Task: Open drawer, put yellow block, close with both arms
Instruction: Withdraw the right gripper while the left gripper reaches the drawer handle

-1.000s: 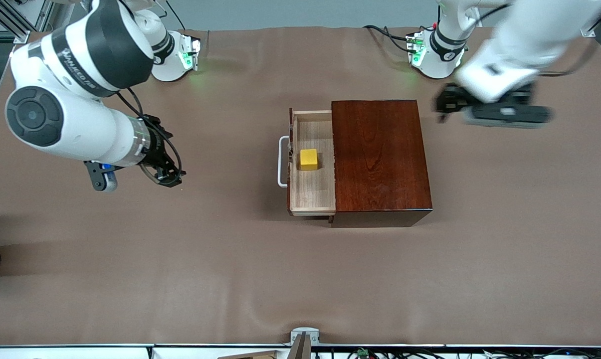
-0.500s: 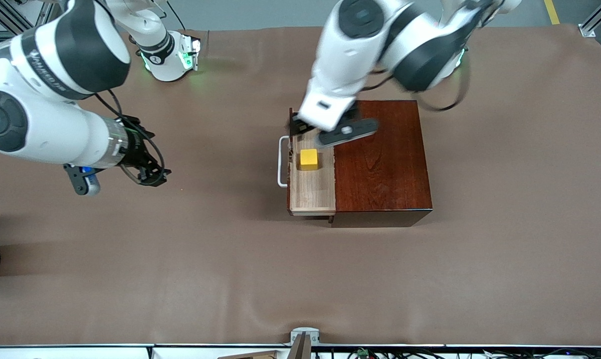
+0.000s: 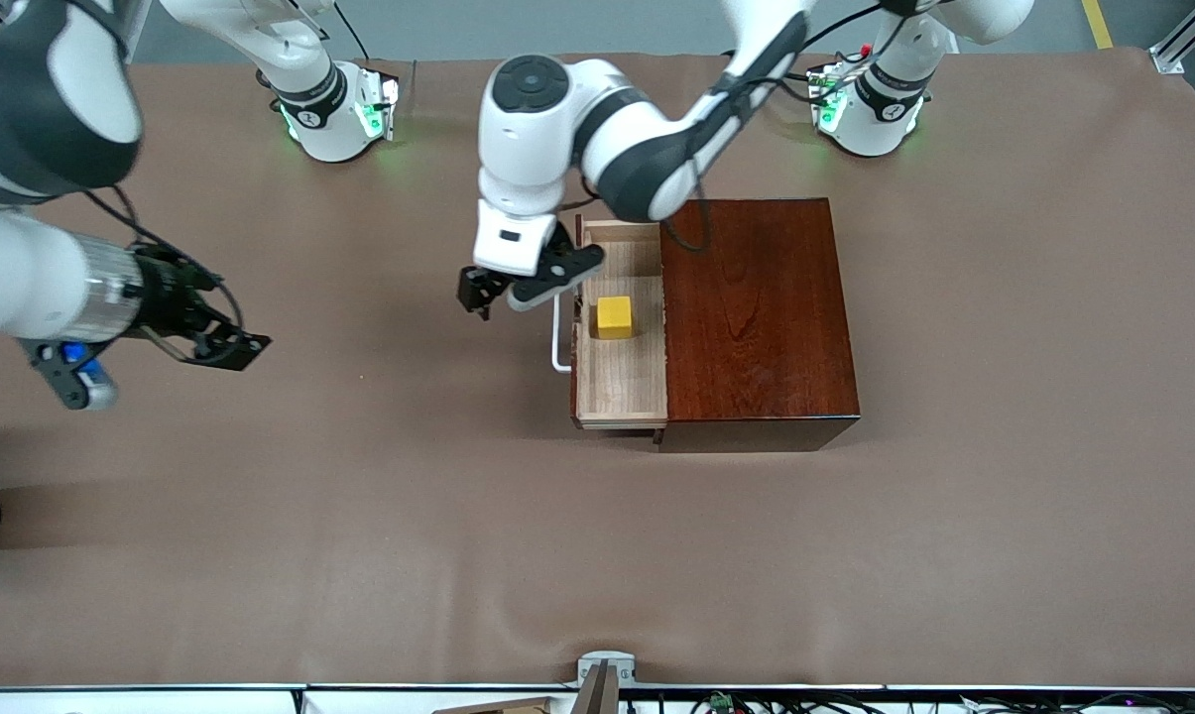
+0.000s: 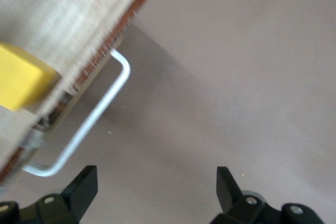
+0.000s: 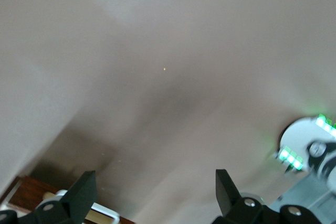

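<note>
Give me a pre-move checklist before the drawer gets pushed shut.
1. yellow block inside the drawer: ok.
2. Block low enough to pass under the box top: cannot tell.
3. Drawer pulled out, white handle free: ok.
4. left claw open, over the table beside the handle, holding nothing: ok.
5. Left claw touching the handle: not ok, it is apart.
6. right claw open, over the table toward the right arm's end: ok.

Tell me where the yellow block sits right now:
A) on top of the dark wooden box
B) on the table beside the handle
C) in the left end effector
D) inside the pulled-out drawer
D: the yellow block rests on the pale floor of the open drawer, apart from the left end effector, which is open over the table beside the handle.
</note>
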